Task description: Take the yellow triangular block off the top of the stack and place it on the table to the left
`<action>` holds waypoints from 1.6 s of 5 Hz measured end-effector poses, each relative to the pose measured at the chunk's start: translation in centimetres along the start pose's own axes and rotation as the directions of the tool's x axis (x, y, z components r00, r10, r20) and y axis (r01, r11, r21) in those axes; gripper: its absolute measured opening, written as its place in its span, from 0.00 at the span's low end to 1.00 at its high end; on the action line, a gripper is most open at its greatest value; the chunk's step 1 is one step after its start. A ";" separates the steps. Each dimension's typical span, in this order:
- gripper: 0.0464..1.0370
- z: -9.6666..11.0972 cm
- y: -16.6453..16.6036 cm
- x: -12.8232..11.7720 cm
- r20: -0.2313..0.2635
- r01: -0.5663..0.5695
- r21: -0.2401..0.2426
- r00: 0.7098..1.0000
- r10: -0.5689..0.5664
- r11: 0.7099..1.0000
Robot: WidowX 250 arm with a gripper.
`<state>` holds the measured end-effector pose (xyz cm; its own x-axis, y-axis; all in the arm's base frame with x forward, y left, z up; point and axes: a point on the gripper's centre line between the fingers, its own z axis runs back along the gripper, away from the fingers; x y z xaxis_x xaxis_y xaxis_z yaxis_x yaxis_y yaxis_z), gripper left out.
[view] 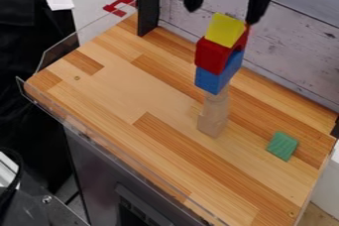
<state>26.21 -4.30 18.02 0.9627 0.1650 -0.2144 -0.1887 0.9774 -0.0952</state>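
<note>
At the top of the camera view hangs the black gripper [226, 9], open, its two fingertips spread wide on either side of a tower's top with a gap on the left. The tower's top piece is a yellow block [224, 30], sitting on a red block [213, 55]. Below the red one is a blue block [216, 77], resting on a narrow plain wooden piece [214, 113] that stands on the wooden tabletop [119, 101]. The right fingertip appears close to the yellow block; whether it touches cannot be told. A green block [283, 145] lies on the tabletop to the right of the tower.
Behind the tabletop runs a whitewashed plank wall [291, 46], with a black upright post [149, 4] at its left end. A clear low guard [59, 54] edges the left side. A red clamp-like piece [119, 6] sits at the back left corner.
</note>
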 end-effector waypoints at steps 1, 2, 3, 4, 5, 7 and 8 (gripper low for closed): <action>0.96 -0.3 -0.2 0.1 -0.014 0.010 -0.008 1.000 -0.010 1.000; 0.96 -1.1 -0.3 0.5 -0.049 0.011 -0.011 0.999 -0.012 1.000; 0.96 -1.6 -0.3 0.8 -0.059 0.016 -0.014 0.998 -0.017 1.000; 0.92 -2.0 0.0 1.3 -0.066 0.005 -0.015 0.998 -0.006 1.000; 0.64 -2.4 0.2 1.5 -0.068 -0.006 -0.021 0.998 0.005 1.000; 0.51 -2.3 0.3 1.4 -0.083 -0.004 -0.017 0.997 0.003 1.000; 0.51 -2.1 0.0 1.3 -0.084 0.001 -0.009 0.996 -0.002 1.000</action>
<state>27.04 -4.33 15.75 0.9434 0.1517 -0.2950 -0.1896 0.9763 -0.1045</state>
